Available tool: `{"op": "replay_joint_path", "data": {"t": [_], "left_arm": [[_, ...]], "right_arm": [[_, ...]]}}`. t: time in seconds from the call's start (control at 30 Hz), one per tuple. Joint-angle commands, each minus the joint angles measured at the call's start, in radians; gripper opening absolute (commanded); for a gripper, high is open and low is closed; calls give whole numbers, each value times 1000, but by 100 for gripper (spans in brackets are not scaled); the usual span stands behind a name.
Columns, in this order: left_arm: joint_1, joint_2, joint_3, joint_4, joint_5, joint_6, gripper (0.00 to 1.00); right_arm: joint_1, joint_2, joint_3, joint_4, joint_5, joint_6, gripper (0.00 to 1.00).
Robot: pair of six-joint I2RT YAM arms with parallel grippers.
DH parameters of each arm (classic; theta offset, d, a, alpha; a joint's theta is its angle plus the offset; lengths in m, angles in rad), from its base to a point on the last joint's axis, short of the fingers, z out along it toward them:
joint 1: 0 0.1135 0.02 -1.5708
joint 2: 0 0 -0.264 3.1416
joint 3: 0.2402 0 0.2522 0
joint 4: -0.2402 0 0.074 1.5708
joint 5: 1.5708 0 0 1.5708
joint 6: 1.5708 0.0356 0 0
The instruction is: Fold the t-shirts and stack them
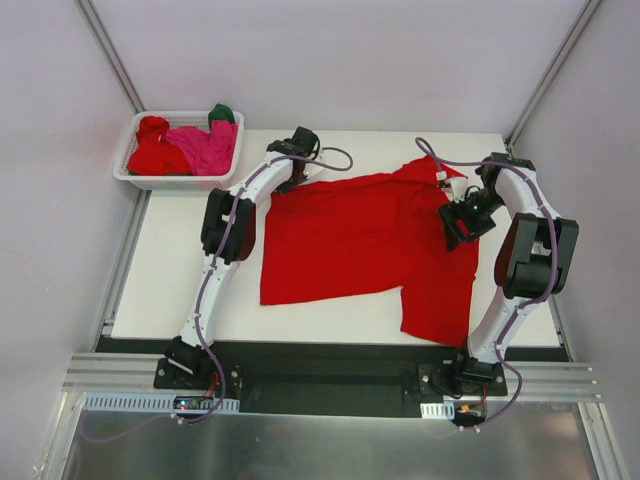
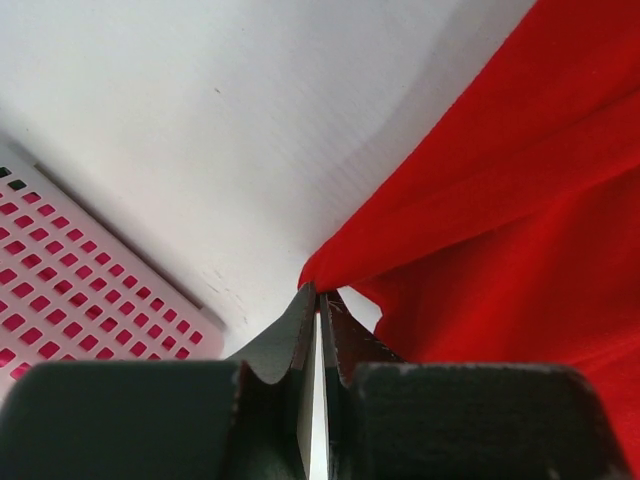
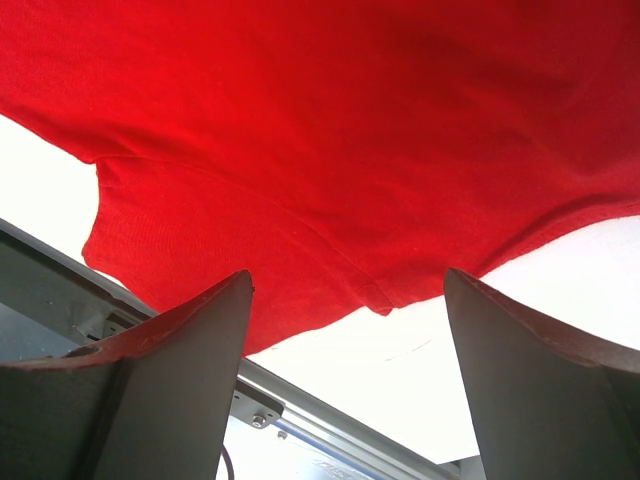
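Top view: a red t-shirt (image 1: 360,240) lies spread open on the white surface (image 1: 170,290). My left jaws sit at its far left corner and my right jaws over its right side. At the surface's far left corner, a white basket (image 1: 175,183) holds another red shirt (image 1: 153,150), a pink shirt (image 1: 205,150) and a green shirt (image 1: 222,113).

Left wrist view: my left jaws are pressed together, pinching the edge of the red t-shirt. The basket's lattice wall is close by.

Right wrist view: my right jaws stand spread wide, facing the red cloth's hem near the surface's edge.
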Motion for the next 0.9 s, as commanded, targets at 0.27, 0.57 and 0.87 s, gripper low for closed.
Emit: {"op": "replay_joint_path", "data": {"t": [0.27, 0.57, 0.87], "left_arm": [[-12, -31, 117, 25, -36, 61, 0], [-12, -37, 103, 138, -114, 134, 0], [-12, -58, 67, 312, -186, 288, 0]], "right_arm": [[9, -51, 5, -36, -25, -10, 81], [9, -59, -1, -37, -22, -13, 81], [9, -66, -11, -34, -25, -15, 81]]}}
